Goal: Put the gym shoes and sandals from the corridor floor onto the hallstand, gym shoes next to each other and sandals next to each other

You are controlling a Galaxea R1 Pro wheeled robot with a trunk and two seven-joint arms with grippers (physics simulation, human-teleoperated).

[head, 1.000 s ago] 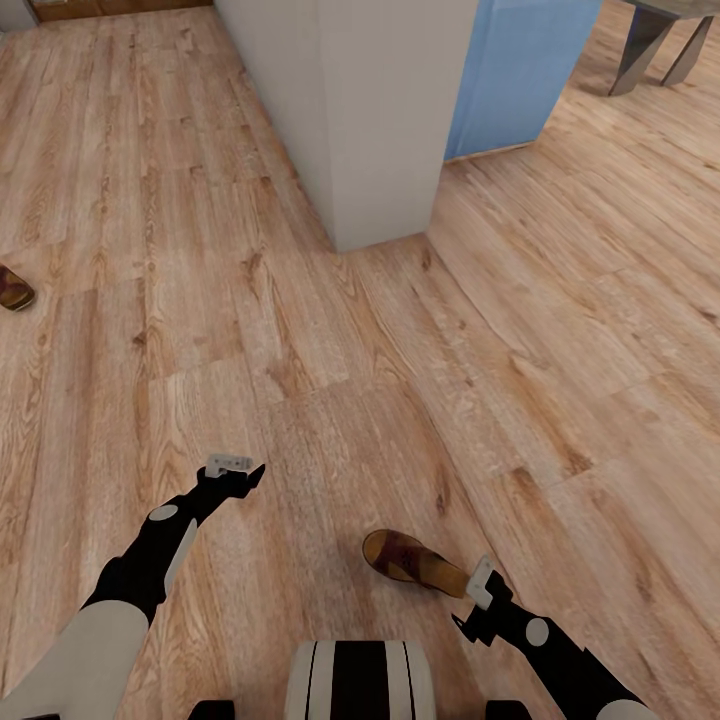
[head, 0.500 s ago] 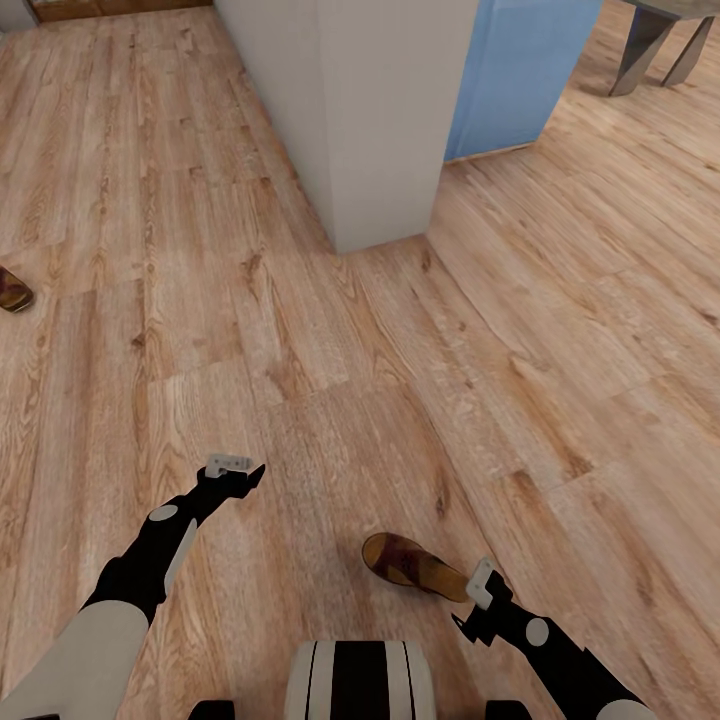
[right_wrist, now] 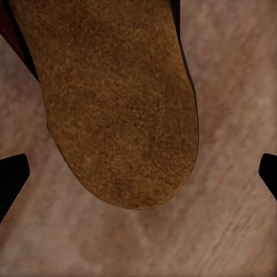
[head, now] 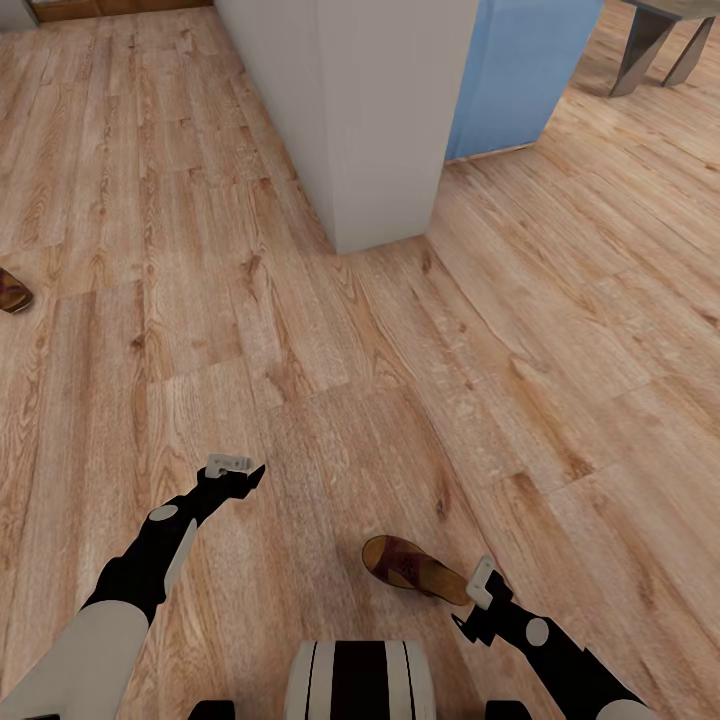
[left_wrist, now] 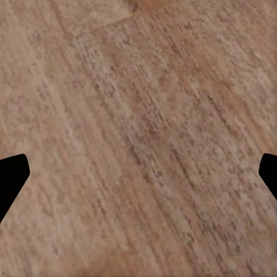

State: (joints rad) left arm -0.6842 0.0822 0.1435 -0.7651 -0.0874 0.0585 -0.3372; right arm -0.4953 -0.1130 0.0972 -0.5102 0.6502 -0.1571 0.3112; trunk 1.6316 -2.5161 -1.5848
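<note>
One dark brown sandal [head: 410, 566] with a tan footbed lies on the corridor floor [head: 300, 330] just in front of my base. My right gripper [head: 481, 584] hovers at its heel end, open, with nothing between the fingers. The right wrist view looks down on the sandal's footbed [right_wrist: 115, 104], with the right gripper [right_wrist: 138, 179] spread wide over it. A second sandal [head: 10, 291] pokes in at the far left edge. My left gripper [head: 234, 465] hangs open over bare planks [left_wrist: 144, 115]. The gym shoes and the hallstand are out of view.
A white wall corner [head: 390, 120] juts into the floor ahead, with a blue panel [head: 520, 70] beside it. Grey table legs [head: 655, 45] stand at the far right. Open wood floor stretches left and right of the corner.
The view has crept slightly: the near sandal sits a little lower in the picture and the far one nearer the left edge. Both arms hold their pose.
</note>
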